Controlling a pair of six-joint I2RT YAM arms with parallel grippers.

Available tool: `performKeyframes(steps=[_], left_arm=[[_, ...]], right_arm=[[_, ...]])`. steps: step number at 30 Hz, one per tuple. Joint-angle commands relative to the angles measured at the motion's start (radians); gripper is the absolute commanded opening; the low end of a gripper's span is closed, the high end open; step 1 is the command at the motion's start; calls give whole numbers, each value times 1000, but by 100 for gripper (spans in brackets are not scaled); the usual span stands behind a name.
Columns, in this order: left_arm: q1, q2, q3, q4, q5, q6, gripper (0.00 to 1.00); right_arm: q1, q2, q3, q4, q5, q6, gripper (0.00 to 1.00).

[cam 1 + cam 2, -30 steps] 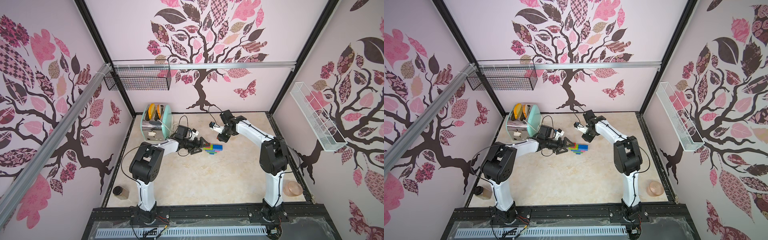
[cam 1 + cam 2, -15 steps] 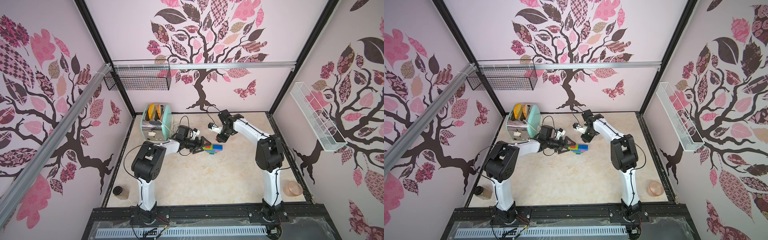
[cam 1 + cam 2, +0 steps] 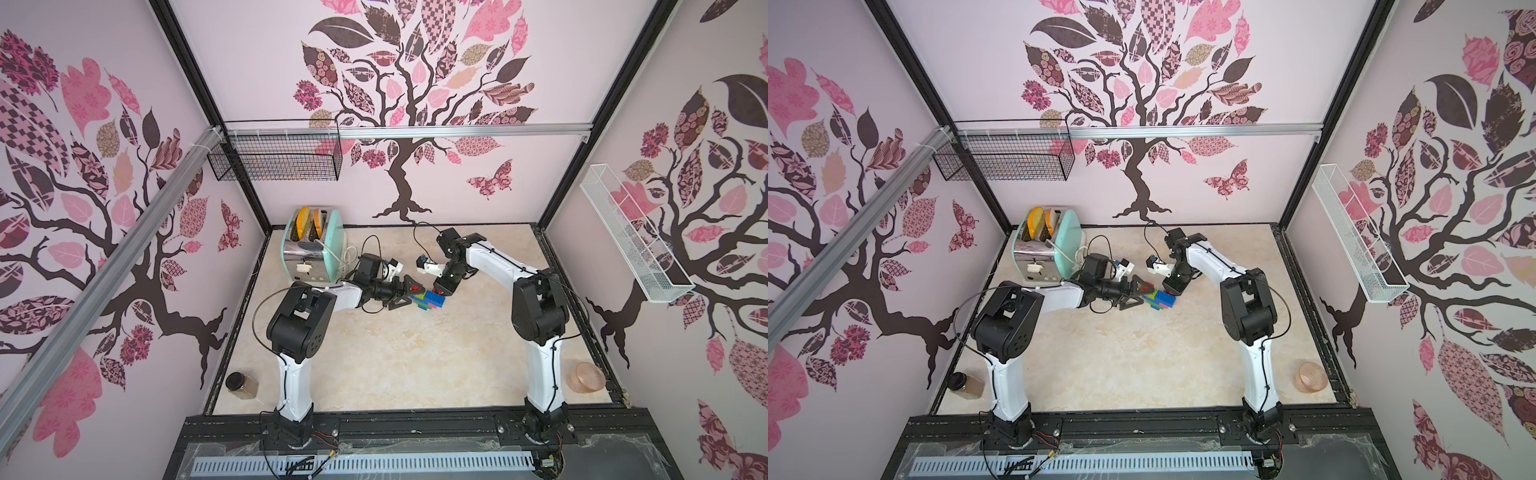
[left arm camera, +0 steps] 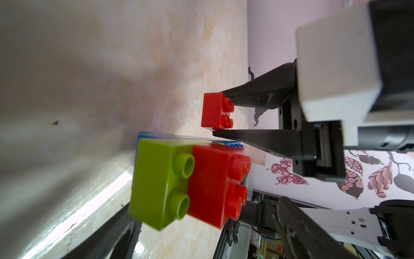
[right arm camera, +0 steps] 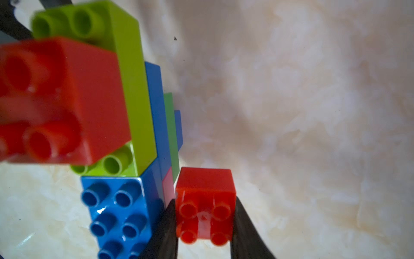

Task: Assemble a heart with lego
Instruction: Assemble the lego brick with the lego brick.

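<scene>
A small red brick (image 5: 205,183), clamped in the right gripper (image 5: 205,203), lies just beside the pink-and-blue side of the heart (image 3: 432,300) on the table (image 3: 395,365); the left gripper (image 3: 412,294), jaws spread, faces its far end.

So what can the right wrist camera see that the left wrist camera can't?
Only the right wrist view shows the pink brick and the dark green brick. Only the left wrist view shows the leaf stickers on the wall, and the right claw seen from outside. Both show the lime brick, the red brick joined to it, and the small red brick pinched in that claw.
</scene>
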Motion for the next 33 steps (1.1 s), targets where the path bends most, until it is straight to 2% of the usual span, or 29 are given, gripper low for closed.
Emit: performKeyframes(steps=[1, 13, 20, 28, 33], left_arm=[[-1, 32, 0, 91, 31, -33, 93], [-1, 72, 19, 138, 26, -67, 89], [-2, 87, 29, 169, 16, -75, 85], [4, 107, 15, 175, 5, -61, 92], [6, 105, -11, 230, -17, -60, 95]], right_arm=[[-1, -31, 4, 1, -7, -4, 27], [-2, -54, 1, 21, 14, 8, 26], [-20, -127, -5, 73, 69, 64, 25], [-21, -208, -35, 95, 86, 111, 26], [-21, -230, -20, 121, 133, 218, 25]])
